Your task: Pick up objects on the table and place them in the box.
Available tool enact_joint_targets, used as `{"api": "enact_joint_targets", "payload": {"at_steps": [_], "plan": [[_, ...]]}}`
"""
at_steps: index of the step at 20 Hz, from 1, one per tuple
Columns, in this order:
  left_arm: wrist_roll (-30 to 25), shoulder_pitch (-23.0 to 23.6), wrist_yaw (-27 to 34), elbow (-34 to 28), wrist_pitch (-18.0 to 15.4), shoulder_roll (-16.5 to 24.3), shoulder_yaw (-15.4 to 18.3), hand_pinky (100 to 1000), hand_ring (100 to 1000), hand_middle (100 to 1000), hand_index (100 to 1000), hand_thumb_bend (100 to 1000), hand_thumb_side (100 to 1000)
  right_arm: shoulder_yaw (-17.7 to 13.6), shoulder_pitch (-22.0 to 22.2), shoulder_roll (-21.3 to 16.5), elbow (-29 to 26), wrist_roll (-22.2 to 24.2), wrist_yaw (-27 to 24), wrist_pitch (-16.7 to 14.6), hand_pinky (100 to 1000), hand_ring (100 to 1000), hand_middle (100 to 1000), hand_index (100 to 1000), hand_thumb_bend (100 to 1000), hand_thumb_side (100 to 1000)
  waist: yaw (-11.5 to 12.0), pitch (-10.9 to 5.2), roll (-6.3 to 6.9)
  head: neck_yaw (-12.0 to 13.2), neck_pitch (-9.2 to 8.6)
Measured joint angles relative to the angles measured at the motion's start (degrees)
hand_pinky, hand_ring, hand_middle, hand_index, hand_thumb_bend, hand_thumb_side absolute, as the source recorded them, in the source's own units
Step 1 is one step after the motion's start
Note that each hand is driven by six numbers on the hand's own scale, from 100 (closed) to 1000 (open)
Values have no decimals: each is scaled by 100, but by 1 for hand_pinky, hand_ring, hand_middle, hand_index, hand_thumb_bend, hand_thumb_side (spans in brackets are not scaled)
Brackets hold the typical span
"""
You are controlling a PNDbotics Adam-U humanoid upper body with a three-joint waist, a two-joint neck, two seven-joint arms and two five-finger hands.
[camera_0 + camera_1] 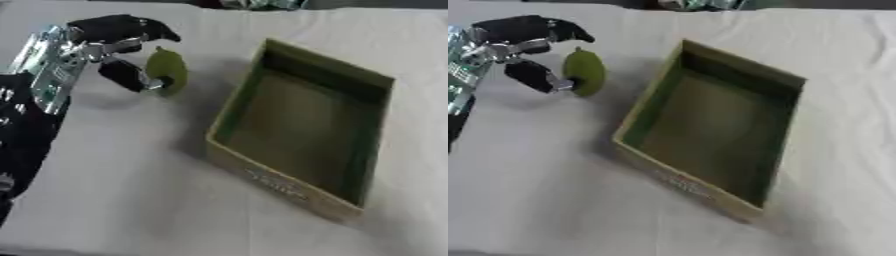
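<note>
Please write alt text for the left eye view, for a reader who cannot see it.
The robot's left hand is open at a green pear-shaped object, left of an open cardboard box that looks empty. Both are over a pale cloth-covered table.

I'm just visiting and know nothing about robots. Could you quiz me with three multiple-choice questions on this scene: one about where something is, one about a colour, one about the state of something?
1. Where is the green fruit?
A. inside the box
B. left of the box, at the left hand
C. right of the box

2. What colour is the box's inside?
A. red
B. white
C. green

3. What is the left hand doing?
A. lying flat and open
B. fingers spread open at the fruit
C. reaching inside the box

Answers:
1 B: the fruit sits at the hand's fingers, left of the box.
2 C: the inner walls are green.
3 B: fingers above and thumb below are spread open at the fruit.
</note>
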Motion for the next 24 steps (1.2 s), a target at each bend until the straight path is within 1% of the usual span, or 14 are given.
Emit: {"api": "enact_joint_targets", "payload": {"at_steps": [2, 5, 8, 9, 14, 15, 19, 21, 22, 23, 24], "plan": [[88, -1, -128, 135, 88, -45, 50, 867, 982, 871, 976, 316, 474, 2, 0, 10, 0, 12, -11, 7, 835, 736, 594, 750, 100, 470, -12, 14, -5, 3, -1], [201, -4, -301, 345, 198, -105, 119, 856, 977, 868, 973, 301, 412, 4, 0, 10, 0, 27, -16, 13, 835, 737, 594, 750, 100, 470, -27, 26, -11, 14, -20], [268, -7, -408, 527, 264, -133, 179, 856, 977, 868, 973, 301, 412, 7, 0, 13, 0, 41, -17, 17, 835, 737, 594, 750, 100, 470, -32, 37, -26, 27, -22], [281, -8, -434, 568, 276, -135, 192, 847, 970, 865, 972, 287, 342, 11, 0, 13, 0, 43, -17, 18, 836, 737, 593, 750, 100, 470, -32, 37, -27, 28, -23], [340, -33, -576, 798, 374, -184, 297, 845, 967, 865, 970, 281, 303, 32, -2, 15, 0, 55, -18, 23, 837, 738, 592, 751, 100, 470, -54, 64, -41, 33, -30], [357, -44, -601, 829, 392, -187, 316, 841, 960, 857, 965, 275, 270, 32, -2, 16, 0, 58, -19, 22, 837, 738, 592, 751, 100, 470, -55, 64, -41, 35, -32], [437, -55, -660, 893, 452, -231, 348, 812, 923, 791, 938, 228, 231, 33, -2, 29, 0, 64, -22, 21, 838, 739, 592, 751, 100, 470, -58, 66, -42, 50, -45], [481, -55, -661, 902, 463, -231, 349, 772, 878, 721, 904, 171, 173, 33, -2, 44, 0, 65, -23, 21, 838, 739, 592, 752, 100, 470, -58, 67, -42, 53, -45], [510, -54, -653, 901, 466, -232, 349, 739, 827, 631, 862, 117, 114, 33, -2, 50, 0, 66, -24, 22, 839, 740, 592, 752, 100, 470, -58, 67, -42, 53, -45], [542, -52, -627, 891, 467, -232, 349, 716, 801, 594, 820, 100, 100, 33, -1, 51, 0, 66, -25, 22, 839, 740, 592, 752, 100, 470, -58, 67, -41, 53, -45], [587, -48, -587, 860, 463, -234, 349, 703, 790, 582, 805, 100, 100, 33, 1, 51, 0, 68, -25, 24, 839, 740, 592, 752, 100, 470, -58, 67, -41, 53, -45]]}}
